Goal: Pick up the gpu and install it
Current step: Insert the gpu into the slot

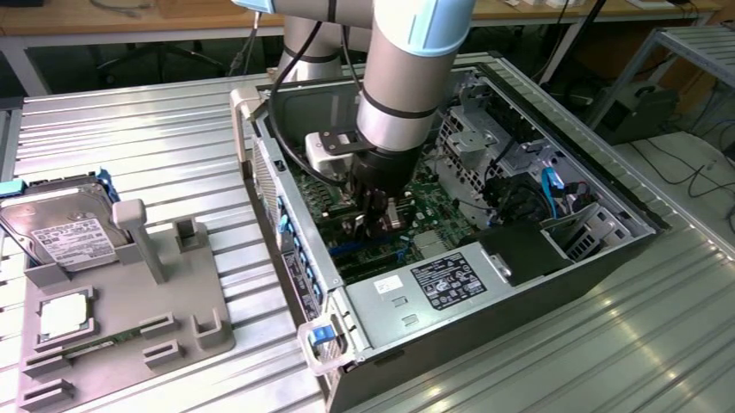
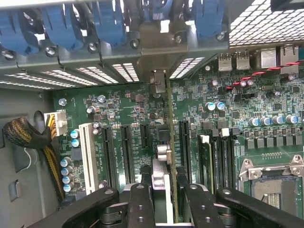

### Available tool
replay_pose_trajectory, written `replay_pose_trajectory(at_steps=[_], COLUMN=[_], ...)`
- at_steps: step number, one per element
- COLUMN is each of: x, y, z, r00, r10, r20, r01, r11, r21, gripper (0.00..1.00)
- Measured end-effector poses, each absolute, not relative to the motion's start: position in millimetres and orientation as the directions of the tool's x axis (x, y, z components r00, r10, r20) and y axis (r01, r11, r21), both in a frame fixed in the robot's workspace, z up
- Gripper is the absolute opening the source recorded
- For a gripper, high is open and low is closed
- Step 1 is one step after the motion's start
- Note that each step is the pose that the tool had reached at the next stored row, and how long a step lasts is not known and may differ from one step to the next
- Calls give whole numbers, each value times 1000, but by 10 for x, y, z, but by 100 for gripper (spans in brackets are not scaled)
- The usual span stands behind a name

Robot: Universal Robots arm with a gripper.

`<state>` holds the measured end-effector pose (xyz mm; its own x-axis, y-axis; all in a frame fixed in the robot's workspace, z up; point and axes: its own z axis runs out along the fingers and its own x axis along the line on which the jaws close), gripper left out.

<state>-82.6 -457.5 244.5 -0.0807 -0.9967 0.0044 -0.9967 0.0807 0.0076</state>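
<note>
Down over the motherboard (image 2: 124, 105), hand (image 2: 168, 206) tight around the edge-on gpu (image 2: 164, 159), its near end behind the fingers (image 2: 141, 205).

Green motherboard (image 2: 123, 109), black slots (image 2: 126, 152), one white slot (image 2: 88, 154); blue latches (image 2: 61, 23); black gripper (image 2: 168, 190); gpu (image 2: 172, 142) edge olive-green; silver hard drive (image 1: 29, 215), white label (image 1: 67, 241); grey tray (image 1: 172, 344).

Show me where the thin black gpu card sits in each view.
Exterior view: thin black gpu card down inside the open grey computer case, under the silver arm.
Wrist view: edge-on between the two black fingers, above the expansion slots.
Shared landmark: the green motherboard.
</note>
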Motion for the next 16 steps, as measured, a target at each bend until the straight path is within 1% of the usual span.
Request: replay_pose_trajectory(at_steps=[4, 16], x=[-826, -828], y=[-4573, -4555], z=[2444, 2439], r00=[-81, -81], r10=[-997, -997], r20=[11, 12], r01=[-997, -997], r11=[81, 81], r21=[7, 7], gripper=[30, 30])
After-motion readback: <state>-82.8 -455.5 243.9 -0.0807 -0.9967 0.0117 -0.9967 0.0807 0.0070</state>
